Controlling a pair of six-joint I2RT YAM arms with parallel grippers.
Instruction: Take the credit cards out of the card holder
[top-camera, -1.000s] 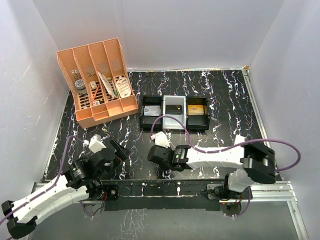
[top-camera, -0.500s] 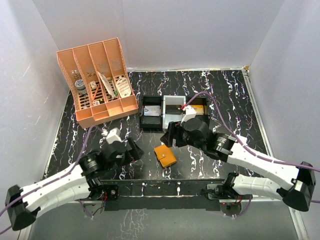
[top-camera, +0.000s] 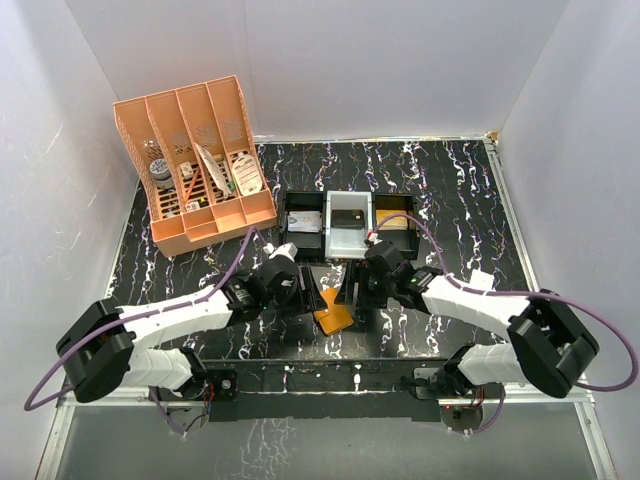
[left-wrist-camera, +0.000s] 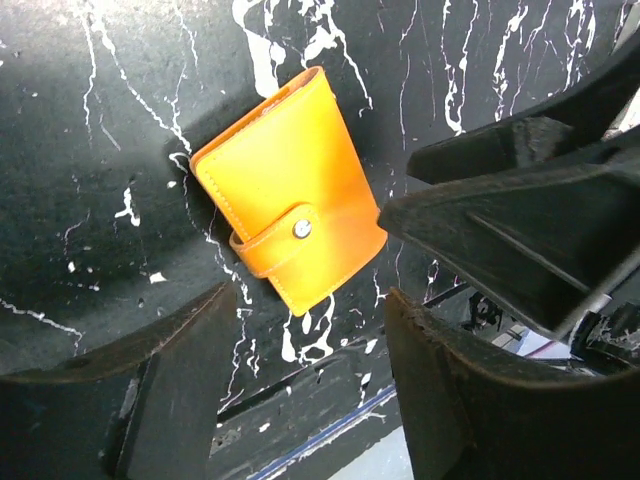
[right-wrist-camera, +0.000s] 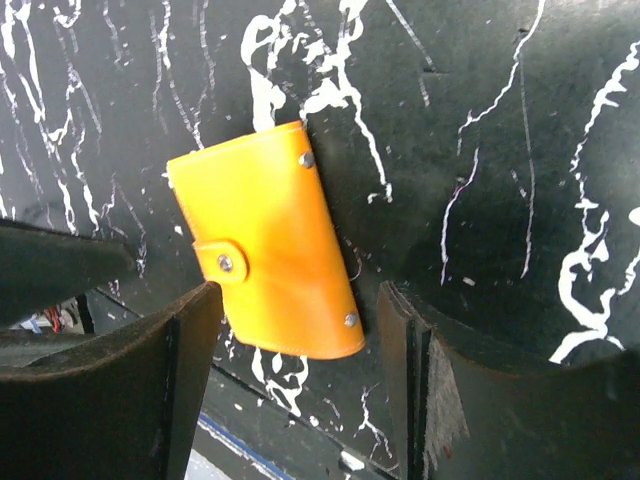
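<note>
Card holder (top-camera: 333, 317) lies flat and snapped shut just below centre frame, long axis slanting upper left to lower right, my left gripper (left-wrist-camera: 307, 300) and right gripper (right-wrist-camera: 297, 300) hovering over it, both spread open, empty, the 2 equally near.

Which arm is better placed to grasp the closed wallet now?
Probably right: the wallet reaches between the open fingers of the right gripper, but lies mostly ahead of the left gripper.

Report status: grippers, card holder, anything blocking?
Both open and empty: left gripper, right gripper, over the card holder. Holder flat on table, snap tab fastened, nothing out. Grippers crowd each other.
</note>
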